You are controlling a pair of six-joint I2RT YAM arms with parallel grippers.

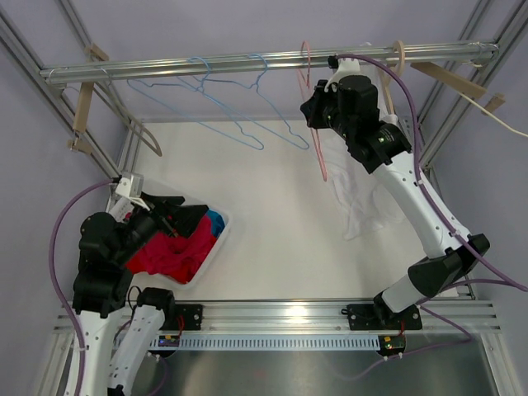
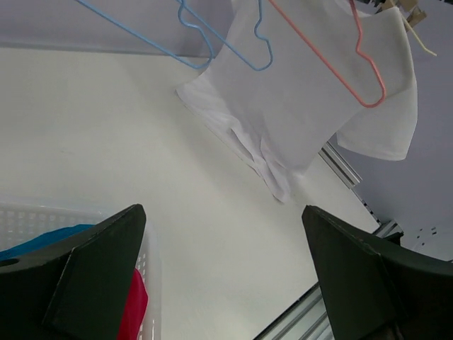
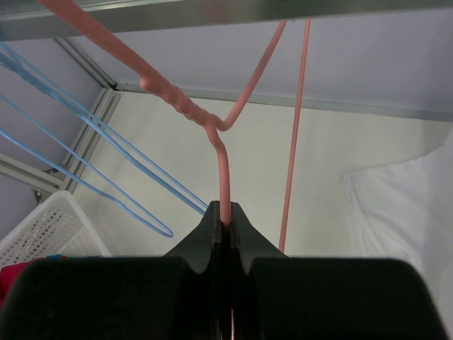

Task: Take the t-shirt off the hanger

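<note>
Trouble from here would start with my grip: my right hand (image 1: 318, 107) is clenched on the thin neck of the pink wire hanger (image 1: 319, 153), just under its twisted part, and that wire is slick and narrow. A pull at an angle could let it twist between my pads or swing its hook off the metal rail (image 1: 247, 64). The white t-shirt (image 1: 363, 194) hangs just beside it, below my right arm, and its lower part seems to reach the white surface (image 1: 280, 214). I cannot tell whether it rides on the pink hanger or on the pale wooden hanger (image 1: 398, 54) next to it. If it is the wooden one, I would only lift bare wire. The blue wire hangers (image 1: 239, 107) sit near enough to snag. My left hand (image 1: 169, 210) is released, with its fingers spread wide over the white plastic basket (image 1: 216, 239) of red clothes (image 1: 169, 252). Its camera shows what mine does not: the lower part of the shirt spread out, with the pink triangle lying in front of the cloth. My right wrist camera alone shows the pinch itself, the two tips shut tight on the wire.
</note>
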